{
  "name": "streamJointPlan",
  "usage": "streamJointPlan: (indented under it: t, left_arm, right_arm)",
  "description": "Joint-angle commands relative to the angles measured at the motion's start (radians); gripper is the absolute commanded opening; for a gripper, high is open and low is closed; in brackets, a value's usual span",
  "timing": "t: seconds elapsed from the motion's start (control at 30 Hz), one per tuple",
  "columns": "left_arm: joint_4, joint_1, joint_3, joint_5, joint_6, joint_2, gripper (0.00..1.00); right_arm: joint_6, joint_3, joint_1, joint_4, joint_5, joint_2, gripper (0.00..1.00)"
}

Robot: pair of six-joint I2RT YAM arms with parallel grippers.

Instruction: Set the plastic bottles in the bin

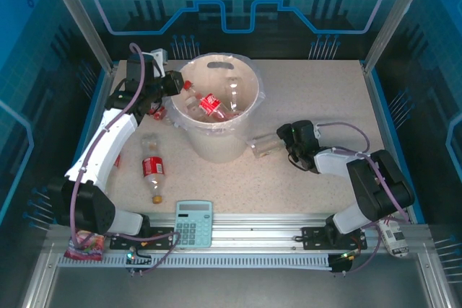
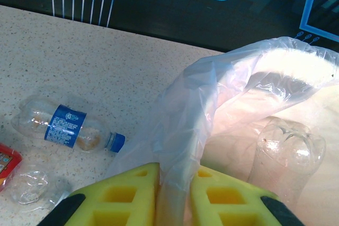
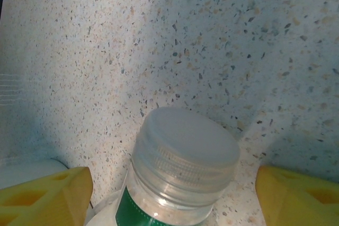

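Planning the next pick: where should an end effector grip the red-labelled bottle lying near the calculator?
Probably across its labelled middle, from straight above. The red-labelled bottle lies flat, cap toward the near edge, with bare table on both sides to close into.

One bin (image 1: 245,131) is standing on the counter (image 1: 317,99), and one clear bag (image 2: 185,104) is lining it. Inside it, at least two bottles are showing from above: one red-labelled bottle (image 1: 210,104) and one clear bottle (image 1: 234,93); any others are blurring together. Outside the bin, the top view is showing three: one yellow-capped bottle (image 1: 153,171), one red-marked bottle (image 1: 159,113) beside the left arm (image 1: 108,142), and one green-labelled bottle (image 1: 266,146) near the right arm (image 1: 361,171). The left wrist view is showing three on the counter, among them one blue-labelled bottle (image 2: 66,126). One calculator (image 1: 194,223) and one pink packet (image 1: 85,245) are lying at the near edge. Two arms are reaching in.
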Motion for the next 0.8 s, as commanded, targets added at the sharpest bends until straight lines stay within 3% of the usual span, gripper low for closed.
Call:
streamJointPlan:
  t: [0.0,0.3,0.77]
  left_arm:
    - [-0.067,-0.025,-0.021,0.018,0.033,0.031,0.20]
    - [-0.067,-0.025,-0.020,0.017,0.034,0.028,0.20]
    - [-0.066,-0.025,-0.021,0.016,0.033,0.028,0.20]
  right_arm:
    - [0.049,0.012,0.017,0.114,-0.030,0.100,0.79]
    - [0.044,0.000,0.017,0.141,-0.035,0.112,0.64]
    - [-0.002,-0.004,-0.021,0.113,-0.018,0.000,0.44]
